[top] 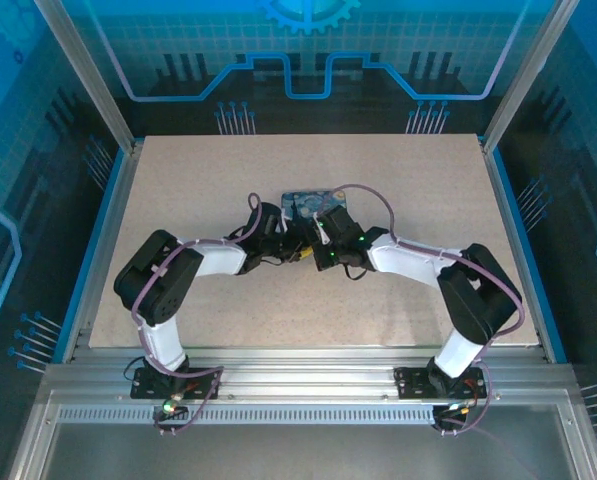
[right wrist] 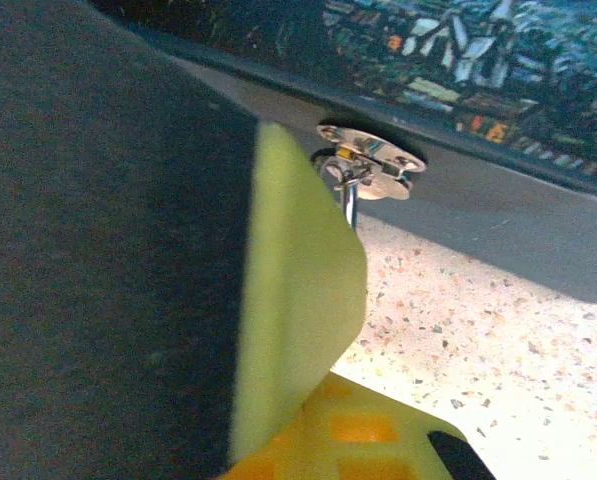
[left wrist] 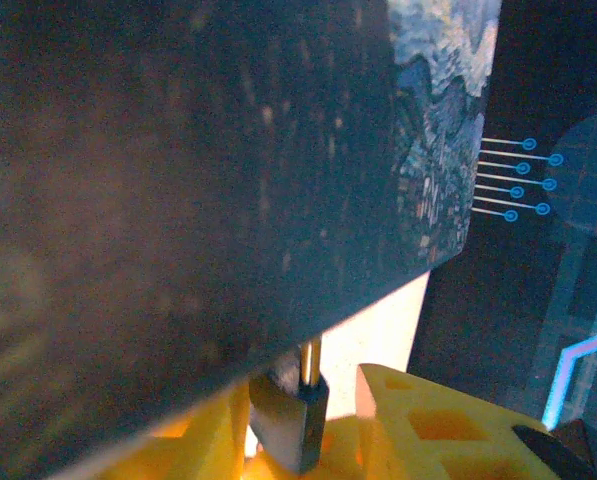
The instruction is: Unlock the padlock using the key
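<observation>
In the left wrist view, the padlock (left wrist: 290, 425) is a small dark-looking block standing upright, its shackle (left wrist: 310, 360) running up under the tin's edge. My left gripper (left wrist: 303, 405) is open around it: the left finger sits close against the block and a bright gap separates it from the right finger (left wrist: 428, 420). My right gripper (top: 315, 247) is shut just right of the left one (top: 294, 243). One yellow finger (right wrist: 298, 300) of the right gripper points at a silver hasp plate (right wrist: 370, 160) on the tin. The key is hidden.
The rectangular tin (top: 313, 205) printed with a blue night sky lies mid-table just behind both grippers; its side looms over the left wrist view (left wrist: 178, 200). A dark blurred mass (right wrist: 98, 280) covers the left of the right wrist view. Speckled tabletop (right wrist: 478, 320) lies beside it.
</observation>
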Controlling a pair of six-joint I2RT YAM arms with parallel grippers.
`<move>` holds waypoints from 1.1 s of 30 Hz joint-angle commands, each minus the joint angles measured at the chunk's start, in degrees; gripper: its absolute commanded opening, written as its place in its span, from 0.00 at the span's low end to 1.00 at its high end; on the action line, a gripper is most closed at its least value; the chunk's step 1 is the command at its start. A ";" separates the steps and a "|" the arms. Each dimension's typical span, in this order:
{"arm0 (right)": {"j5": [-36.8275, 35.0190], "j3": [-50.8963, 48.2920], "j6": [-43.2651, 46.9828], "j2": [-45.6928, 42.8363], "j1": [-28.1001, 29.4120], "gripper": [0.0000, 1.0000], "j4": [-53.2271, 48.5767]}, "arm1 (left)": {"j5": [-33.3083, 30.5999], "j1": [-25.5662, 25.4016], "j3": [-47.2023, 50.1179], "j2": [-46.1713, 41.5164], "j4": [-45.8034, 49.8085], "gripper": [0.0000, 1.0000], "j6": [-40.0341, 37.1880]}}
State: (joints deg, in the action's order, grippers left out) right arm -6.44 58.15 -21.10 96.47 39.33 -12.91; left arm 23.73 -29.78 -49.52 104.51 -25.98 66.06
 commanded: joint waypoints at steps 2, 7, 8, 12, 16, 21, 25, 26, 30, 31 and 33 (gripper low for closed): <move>2.17 -1.73 0.61 1.15 -0.28 0.00 2.94 | 1.01 0.33 1.85 -0.80 -3.26 0.38 0.22; 2.80 -2.52 1.10 1.29 -0.35 0.00 3.94 | 0.64 0.99 3.95 -1.31 -4.36 0.41 0.64; 2.77 -2.63 1.26 1.20 -0.31 0.00 3.88 | 0.62 1.21 4.42 -1.56 -4.65 0.41 0.73; 3.31 -3.22 2.23 0.47 -0.56 0.00 4.03 | 0.53 1.91 5.67 -2.76 -5.05 0.42 0.56; 4.59 -3.94 3.77 -0.65 -0.97 0.00 4.29 | 0.18 2.75 6.64 -4.02 -5.36 0.45 0.23; 6.59 -4.10 5.54 -1.43 -1.67 0.00 4.21 | 0.18 3.32 6.80 -5.08 -5.75 0.44 -0.14; 7.63 -4.10 6.75 -1.74 -2.13 0.00 4.04 | -0.08 3.76 7.19 -5.74 -5.45 0.43 -0.45; 7.98 -4.05 7.14 -1.72 -2.29 0.00 3.95 | -0.18 3.89 7.31 -5.79 -5.41 0.42 -0.55; 9.08 -3.49 9.11 -1.65 -2.55 0.00 3.03 | -0.26 4.55 7.42 -5.82 -5.40 0.42 -0.64; 9.16 -3.31 9.47 -1.55 -2.73 0.00 2.65 | -0.30 4.71 7.38 -5.87 -5.40 0.42 -0.71; 9.86 -3.11 9.98 -1.15 -3.29 0.00 2.20 | -0.26 4.91 7.08 -5.93 -5.32 0.42 -0.72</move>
State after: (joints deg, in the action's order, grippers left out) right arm 1.13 54.59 -13.41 96.16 37.10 -9.65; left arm 23.83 -25.58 -42.89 100.38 -30.33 66.04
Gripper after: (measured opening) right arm 0.057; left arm 0.420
